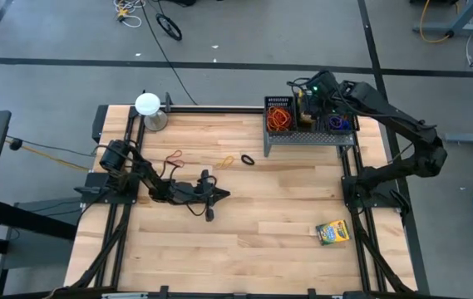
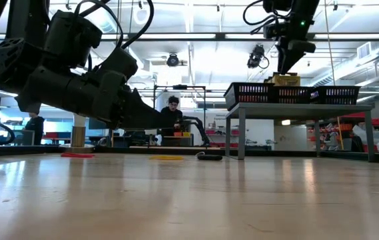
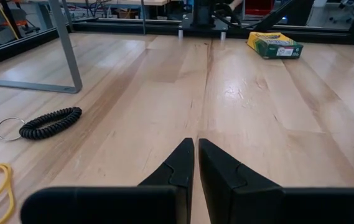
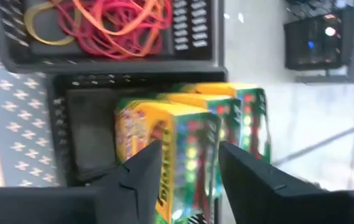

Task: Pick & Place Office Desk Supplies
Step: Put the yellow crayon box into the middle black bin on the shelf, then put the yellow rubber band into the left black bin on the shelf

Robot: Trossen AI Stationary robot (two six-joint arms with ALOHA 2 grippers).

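Note:
My right gripper (image 4: 190, 148) reaches down over the black wire-mesh rack (image 1: 309, 136) at the table's far right, its fingers apart. Below it, yellow-and-green crayon boxes (image 4: 183, 143) stand upright side by side in the rack's middle compartment. The nearest box shows between the fingers. Red and orange rubber bands (image 4: 114, 18) lie heaped in the neighbouring compartment. Another crayon box (image 1: 332, 232) lies flat on the table near the right front. My left gripper (image 3: 196, 144) is low over the table's left middle, shut with nothing between its fingers. My right gripper comes from above, slanting down, with one finger (image 4: 142, 171) on each side of the nearest crayon box's top (image 4: 186, 134). Whether the fingers touch the box I cannot tell. The box stands upright on the compartment's floor.
A red rubber band (image 1: 174, 156), a yellow one (image 1: 226, 161) and a black coil with a key ring (image 3: 49, 122) lie loose on the table's far middle. A white round-topped object (image 1: 149, 106) stands at the far left corner. Purple and blue bands (image 1: 336, 123) fill the rack's right compartment.

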